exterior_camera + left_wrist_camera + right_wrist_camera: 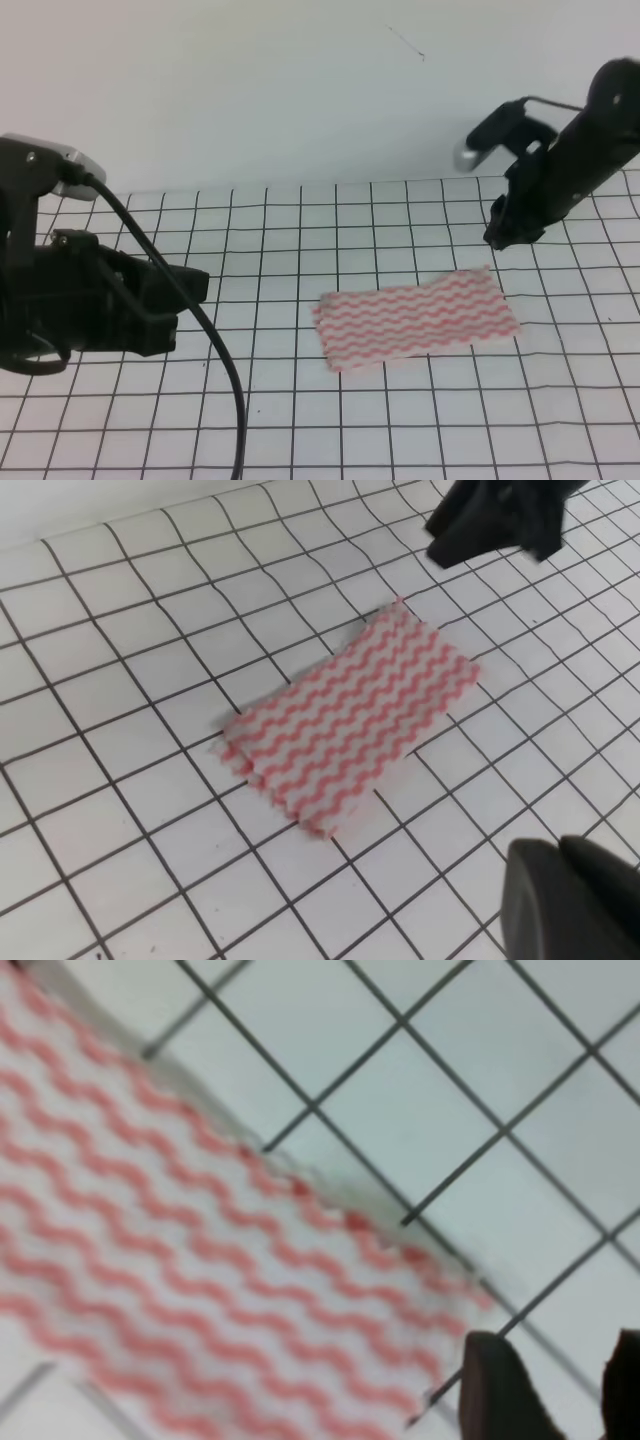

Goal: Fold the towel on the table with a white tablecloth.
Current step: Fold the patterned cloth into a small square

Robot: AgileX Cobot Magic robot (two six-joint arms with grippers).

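Towel (415, 318), a thin red-pink and white wavy-striped rectangular cloth, is laid flat on the white, black-gridded tablecloth (300, 420) of the table, long axis left-right. The right end effector (510, 236) is poised just beyond its far right corner, nearer than the left end effector (185, 290); neither one's opening can be judged. No writing is seen.
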